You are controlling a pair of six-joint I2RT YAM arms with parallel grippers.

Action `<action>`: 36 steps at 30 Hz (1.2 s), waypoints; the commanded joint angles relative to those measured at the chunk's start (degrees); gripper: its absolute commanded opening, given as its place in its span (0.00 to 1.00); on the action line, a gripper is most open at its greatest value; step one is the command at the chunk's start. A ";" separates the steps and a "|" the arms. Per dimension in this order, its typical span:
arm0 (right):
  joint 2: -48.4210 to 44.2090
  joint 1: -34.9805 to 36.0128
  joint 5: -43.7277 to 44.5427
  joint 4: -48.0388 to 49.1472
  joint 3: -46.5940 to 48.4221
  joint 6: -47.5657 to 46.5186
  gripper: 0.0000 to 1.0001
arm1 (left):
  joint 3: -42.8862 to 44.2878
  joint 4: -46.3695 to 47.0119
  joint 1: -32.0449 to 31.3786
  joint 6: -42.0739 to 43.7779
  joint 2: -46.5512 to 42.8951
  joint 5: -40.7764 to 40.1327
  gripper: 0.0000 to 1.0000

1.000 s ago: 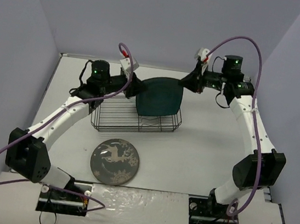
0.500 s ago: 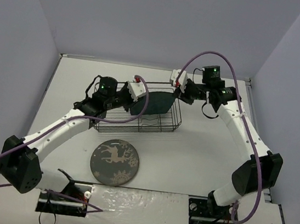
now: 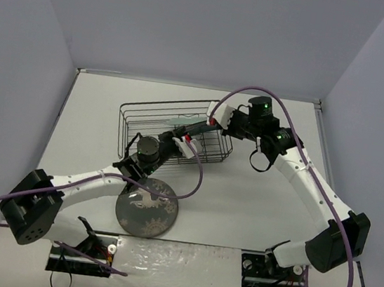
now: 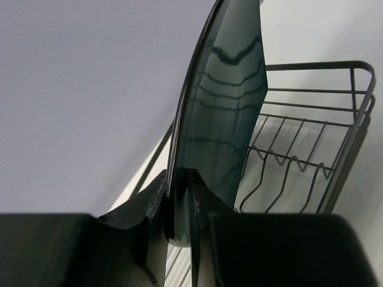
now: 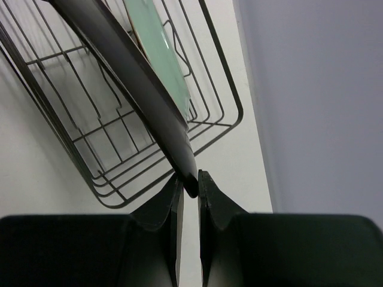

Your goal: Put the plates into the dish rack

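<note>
The dark teal plate stands on edge inside the black wire dish rack, held at both ends. My left gripper is shut on its near rim, and in the top view this left gripper sits at the rack's front side. My right gripper is shut on the plate's opposite rim, at the rack's right end. The pale mint plate stands in the rack just behind the teal one. The dark grey deer plate lies flat on the table, partly under my left forearm.
The rack's wavy slot bars show beside the teal plate. The rack's outer rim is close below my right fingers. Grey walls enclose the table on three sides.
Both arms have come down and forward with the teal plate, from above the rack into it. The plate has turned edge-on. The left arm now reaches across the deer plate.
</note>
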 commanded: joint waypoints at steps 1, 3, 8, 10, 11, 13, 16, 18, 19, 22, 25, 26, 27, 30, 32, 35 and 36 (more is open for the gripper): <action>-2.86 3.73 -2.65 9.56 1.23 0.30 0.00 | 0.26 25.19 -4.52 16.99 3.11 -8.91 0.00; -3.28 4.15 -2.00 9.04 1.02 -0.22 0.00 | 0.12 25.98 -5.05 18.75 3.36 -9.23 0.00; -3.85 4.69 -2.98 8.26 -0.15 -1.38 0.00 | 1.72 22.15 -5.60 18.54 2.78 -9.02 0.00; -2.65 4.69 -2.52 7.81 0.17 -1.47 0.00 | 2.76 18.95 -5.53 17.11 2.01 -9.58 0.00; -1.81 4.69 -2.25 7.59 0.34 -1.47 0.00 | 3.19 17.32 -5.43 16.31 1.63 -9.83 0.00; -0.38 4.74 -2.35 7.12 0.87 -1.22 0.00 | 4.25 12.88 -5.34 14.77 1.00 -9.53 0.00; 0.97 4.74 -2.98 6.86 1.40 -0.66 0.00 | 5.70 7.08 -5.33 11.50 0.04 -8.65 0.00; 1.20 4.60 -3.48 7.35 1.25 -0.22 0.00 | 6.76 3.00 -5.25 8.71 -0.23 -8.13 0.00; 1.31 4.58 -3.68 7.60 1.08 -0.08 0.00 | 6.79 2.55 -5.17 8.02 -0.17 -8.21 0.00; 2.34 4.50 -4.30 7.93 0.87 0.35 0.00 | 5.62 4.84 -4.61 5.20 0.50 -8.98 0.00; 3.43 4.26 -4.20 7.63 1.27 1.08 0.00 | 5.74 4.03 -4.03 2.80 1.79 -8.54 0.00; 3.60 4.18 -4.22 7.59 1.45 1.12 0.00 | 5.79 3.99 -4.02 2.27 2.23 -8.92 0.00; 3.71 4.01 -4.52 7.58 1.52 1.28 0.00 | 5.87 4.49 -3.94 1.79 2.97 -9.62 0.00; 4.35 3.40 -5.12 7.52 1.78 1.81 0.00 | 5.50 6.41 -3.64 0.89 4.49 -11.02 0.00; 5.05 3.09 -5.07 6.95 2.05 2.18 0.00 | 5.51 6.04 -3.56 -0.32 4.32 -11.22 0.00; 5.27 2.93 -5.59 6.77 2.36 2.30 0.00 | 6.31 2.67 -3.20 -2.44 2.34 -9.00 0.00; 5.35 2.93 -5.67 6.84 2.36 2.46 0.00 | 6.68 1.65 -2.92 -3.01 1.84 -8.58 0.00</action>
